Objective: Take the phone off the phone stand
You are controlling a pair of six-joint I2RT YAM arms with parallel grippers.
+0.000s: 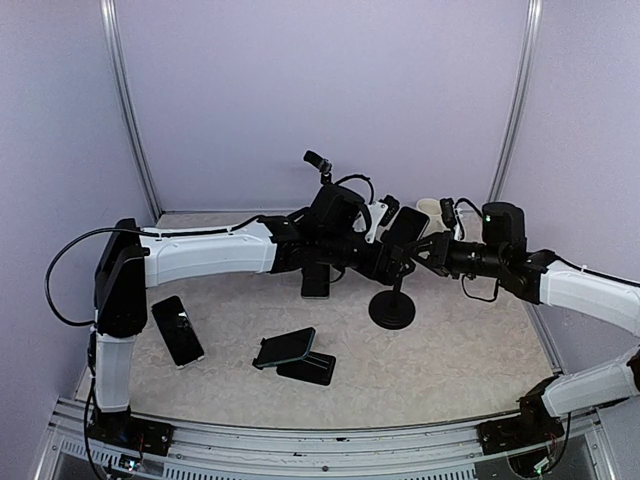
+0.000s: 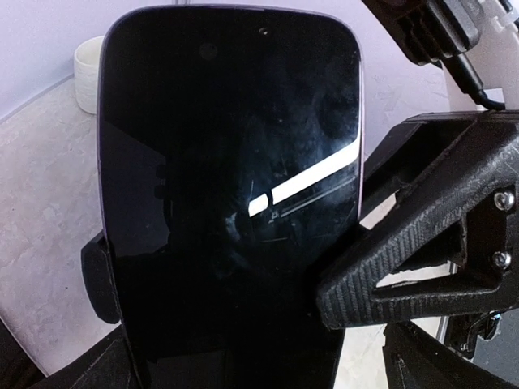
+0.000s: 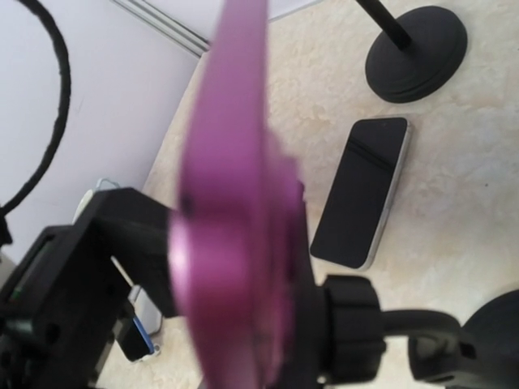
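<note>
The phone (image 1: 405, 226), black-screened with a purple edge, sits in the cradle of the round-based phone stand (image 1: 392, 308). It fills the left wrist view (image 2: 231, 186), where a stand clamp (image 2: 97, 279) grips its left side. My left gripper (image 1: 380, 258) is close under the phone at the stand's neck; its jaws are hidden. My right gripper (image 1: 420, 250) reaches in from the right. One of its fingers (image 2: 389, 279) presses on the phone's right edge. In the right wrist view the phone (image 3: 231, 211) stands edge-on between the jaws, with the stand's knob (image 3: 353, 324) behind it.
A second phone (image 1: 315, 281) lies flat under the left arm and also shows in the right wrist view (image 3: 362, 193). A third phone (image 1: 177, 330) lies at the left. Another phone (image 1: 285, 347) rests on a low wedge stand (image 1: 308, 368). A white cup (image 2: 85, 73) stands at the back.
</note>
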